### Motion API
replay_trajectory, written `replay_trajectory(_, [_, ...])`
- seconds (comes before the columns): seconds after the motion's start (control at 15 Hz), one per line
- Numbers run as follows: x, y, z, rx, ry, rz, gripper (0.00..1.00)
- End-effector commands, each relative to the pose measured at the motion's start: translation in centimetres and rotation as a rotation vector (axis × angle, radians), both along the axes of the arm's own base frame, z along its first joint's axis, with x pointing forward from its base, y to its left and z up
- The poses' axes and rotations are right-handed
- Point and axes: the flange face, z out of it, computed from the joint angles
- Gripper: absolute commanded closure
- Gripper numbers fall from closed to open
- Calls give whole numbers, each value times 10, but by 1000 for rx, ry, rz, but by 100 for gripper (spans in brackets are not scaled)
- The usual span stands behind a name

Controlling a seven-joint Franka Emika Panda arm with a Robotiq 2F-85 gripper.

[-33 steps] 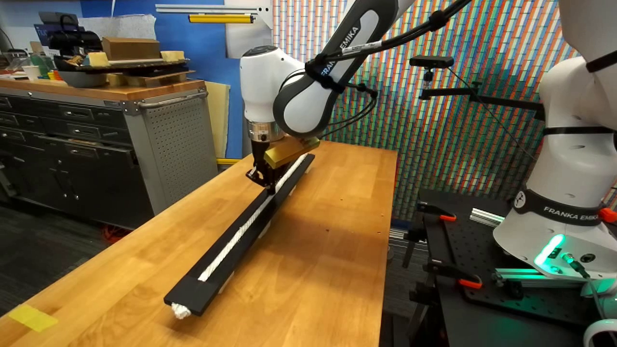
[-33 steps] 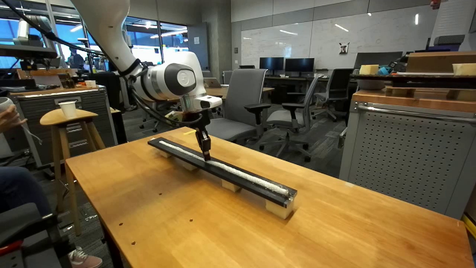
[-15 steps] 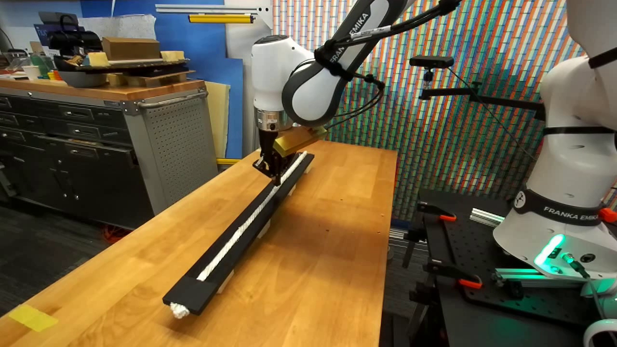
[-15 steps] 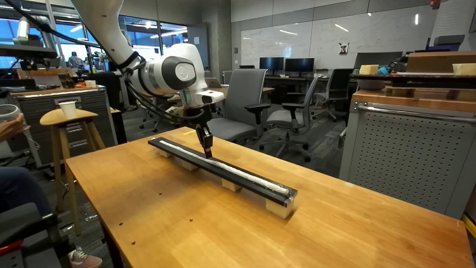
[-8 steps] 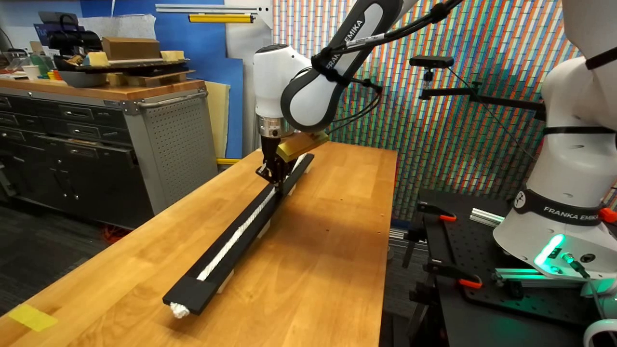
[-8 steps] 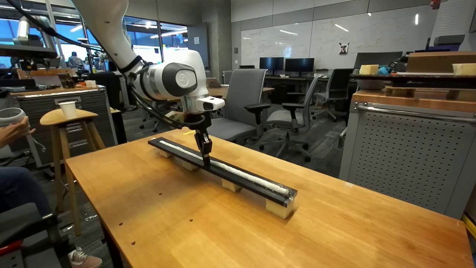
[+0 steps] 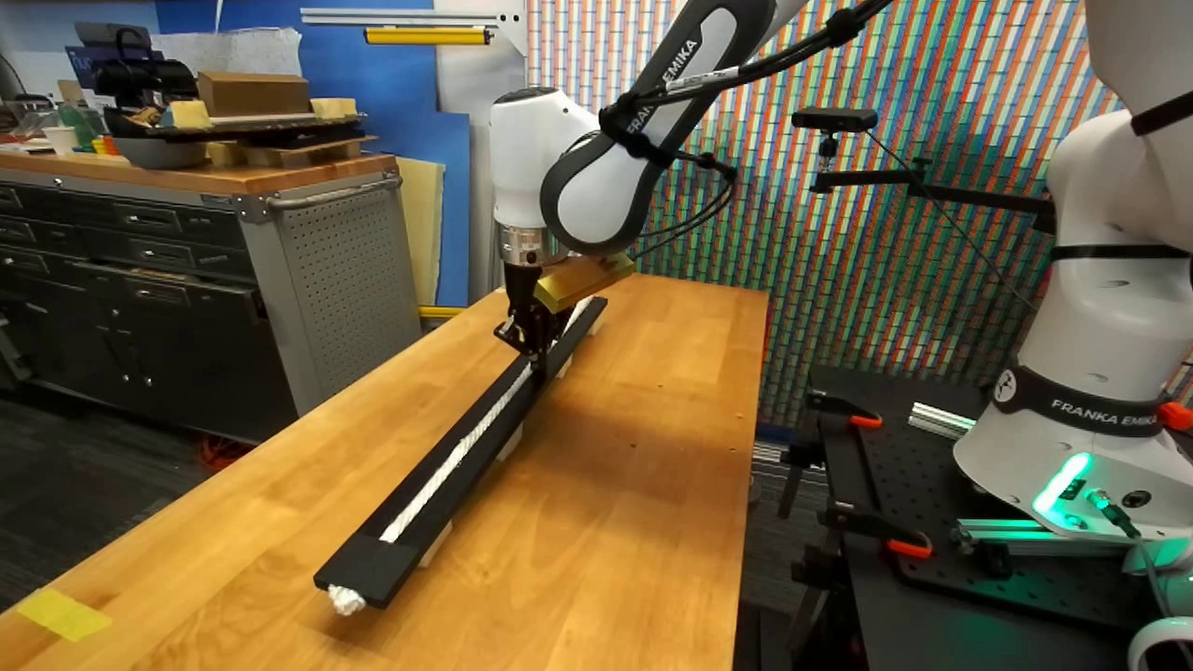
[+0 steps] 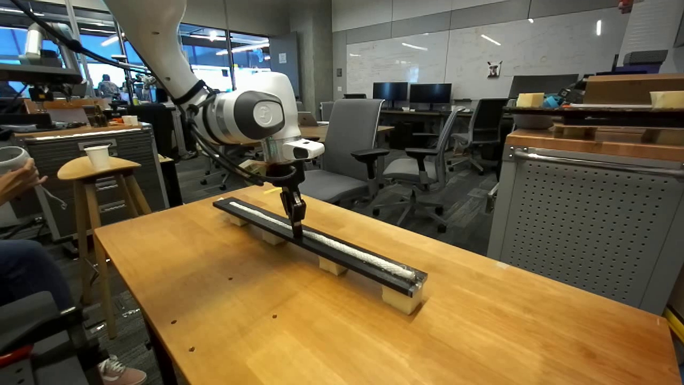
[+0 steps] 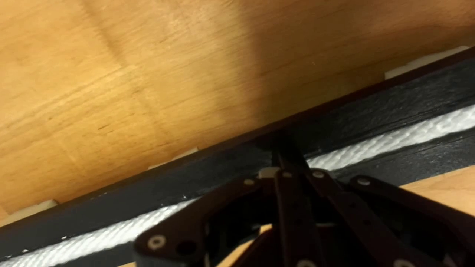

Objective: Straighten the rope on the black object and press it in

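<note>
The black bar [image 7: 373,567] lies along the wooden table, raised on blocks; it also shows in an exterior view [image 8: 363,268] and the wrist view [image 9: 230,163]. The white rope [image 7: 455,457] lies nearly straight along its groove, also seen in an exterior view [image 8: 347,249] and the wrist view [image 9: 393,141]. A frayed white end sticks out under one bar end. My gripper [image 7: 539,365] points down with its fingers together at mid-bar, in an exterior view [image 8: 297,234] and the wrist view [image 9: 285,152]. Its tips touch or nearly touch the bar at the rope; the exact contact is hidden.
Pale blocks [image 8: 402,300] hold the bar above the table [image 8: 481,326]. A yellow tape piece [image 7: 65,612] is on the table. A drawer cabinet [image 7: 340,266] and chairs [image 8: 352,139] stand around it. A person's hand [image 8: 21,179] holds a mug at the side.
My gripper lifted off the rope, shifted slightly along and across the bar, then came down again. It has hardly moved in the last half second. The bar end shifted very slightly.
</note>
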Motion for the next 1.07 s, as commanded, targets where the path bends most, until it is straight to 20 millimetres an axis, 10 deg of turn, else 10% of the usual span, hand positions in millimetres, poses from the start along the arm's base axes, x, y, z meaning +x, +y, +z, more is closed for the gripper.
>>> replay_trajectory(0.0, [4,-3,12,13,-41,14,100])
replay_trajectory(1.0, [16,-11,-11,11,-24,5,100])
